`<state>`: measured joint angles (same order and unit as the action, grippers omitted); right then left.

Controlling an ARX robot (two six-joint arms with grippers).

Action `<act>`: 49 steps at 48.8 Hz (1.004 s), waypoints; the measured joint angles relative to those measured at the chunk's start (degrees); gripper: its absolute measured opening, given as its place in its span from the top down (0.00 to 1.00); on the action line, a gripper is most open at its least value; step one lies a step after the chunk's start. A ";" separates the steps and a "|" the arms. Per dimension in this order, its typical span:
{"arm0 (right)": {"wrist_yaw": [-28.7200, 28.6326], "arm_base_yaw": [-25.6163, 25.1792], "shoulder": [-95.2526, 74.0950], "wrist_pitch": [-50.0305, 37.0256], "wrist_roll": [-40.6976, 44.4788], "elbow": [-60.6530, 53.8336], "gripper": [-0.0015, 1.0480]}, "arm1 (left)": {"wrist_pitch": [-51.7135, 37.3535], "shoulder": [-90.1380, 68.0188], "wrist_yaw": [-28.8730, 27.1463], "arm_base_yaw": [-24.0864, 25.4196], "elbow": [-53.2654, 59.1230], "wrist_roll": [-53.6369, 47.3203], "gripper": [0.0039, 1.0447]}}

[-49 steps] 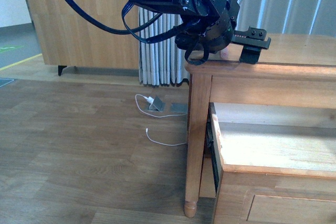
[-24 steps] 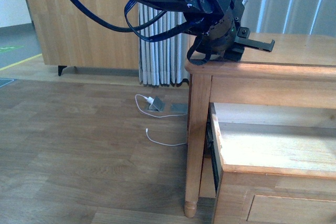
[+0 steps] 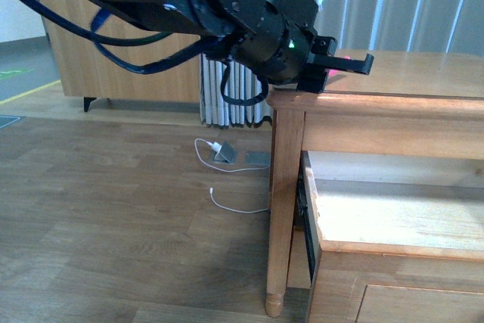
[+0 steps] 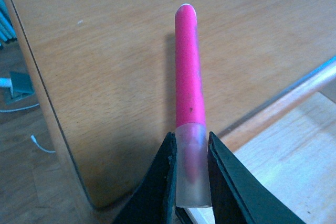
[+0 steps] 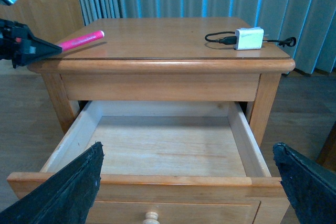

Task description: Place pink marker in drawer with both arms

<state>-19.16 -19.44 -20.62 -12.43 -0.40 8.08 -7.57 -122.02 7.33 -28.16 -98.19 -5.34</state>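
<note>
A room with a wood-plank floor and pale striped curtains. In front of me stands one honey-coloured wooden cabinet; its flat top is the surface [image 5: 173, 38].

One pink marker [image 4: 189, 77] is at the surface's left edge, and in the right wrist view it points in toward the middle. My left jaws are closed on its paler, frosted cap end, one finger on each side. The bright pink barrel sticks out over the wood. I cannot tell whether the barrel touches the surface or sits just above it.

One drawer [image 5: 157, 181] is pulled well out below the surface. Its pale inside is bare, and a small round knob [image 5: 151, 216] is on its front. My right jaws are spread wide and hold nothing. They hang in front of the drawer.

I judge the marker light, stiff and smooth, so it could slip or swivel in a pinch this near its end. A grip nearer the middle of the barrel would probably be steadier. If the cap is loose, it may pull off.

One white charger [image 5: 249, 38] with a black cable lies on the far side of the surface, well apart from the marker.
</note>
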 joint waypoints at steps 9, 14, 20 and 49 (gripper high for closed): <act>0.00 0.00 0.00 0.00 0.00 0.00 0.08 | -7.37 8.79 7.65 1.05 10.80 -0.63 0.87; 0.00 0.00 0.00 0.00 0.00 0.00 0.08 | -8.28 13.05 12.83 1.27 15.89 -1.79 0.87; 0.00 0.00 0.00 0.00 0.00 0.00 0.08 | -7.87 13.84 18.60 1.27 18.73 -2.75 0.87; 0.00 0.00 0.00 0.00 0.00 0.00 0.08 | -6.27 -0.26 23.08 -2.78 12.66 -3.89 0.87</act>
<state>-19.16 -19.44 -20.62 -12.43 -0.40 8.08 -13.85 -122.28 30.41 -30.94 -85.54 -9.23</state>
